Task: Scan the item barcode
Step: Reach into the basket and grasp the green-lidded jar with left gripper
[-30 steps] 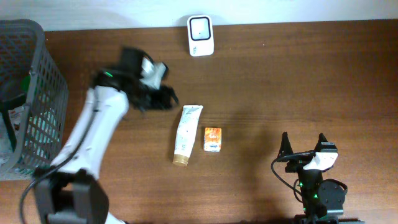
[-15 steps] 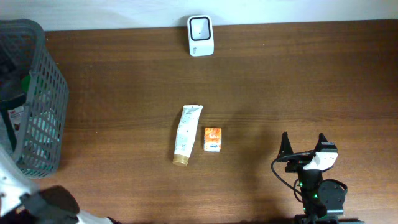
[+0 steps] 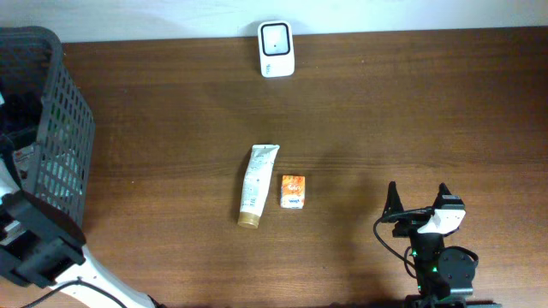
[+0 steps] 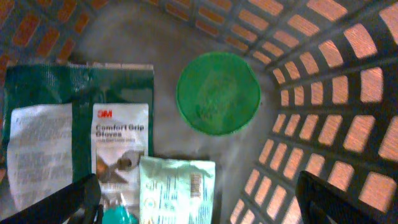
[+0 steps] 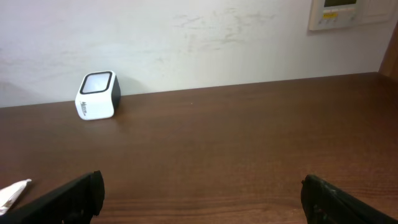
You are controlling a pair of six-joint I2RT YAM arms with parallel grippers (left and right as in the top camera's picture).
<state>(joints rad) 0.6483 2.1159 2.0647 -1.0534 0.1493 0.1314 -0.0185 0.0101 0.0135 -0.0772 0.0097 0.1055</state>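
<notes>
Down in the basket (image 4: 155, 43) the left jaws gape empty, barcoded packet (image 4: 177, 193) between them; right jaws likewise wide.

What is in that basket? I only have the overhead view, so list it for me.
Observer: The left wrist view shows a green round disc lying on the basket floor.
Operator: Go on. Name the packets.
Observer: A green 3M Comfort Grip Gloves packet lies flat beside the disc.
Operator: Find me a barcode.
Observer: A pale packet at the view's lower edge shows a barcode facing the camera.
</notes>
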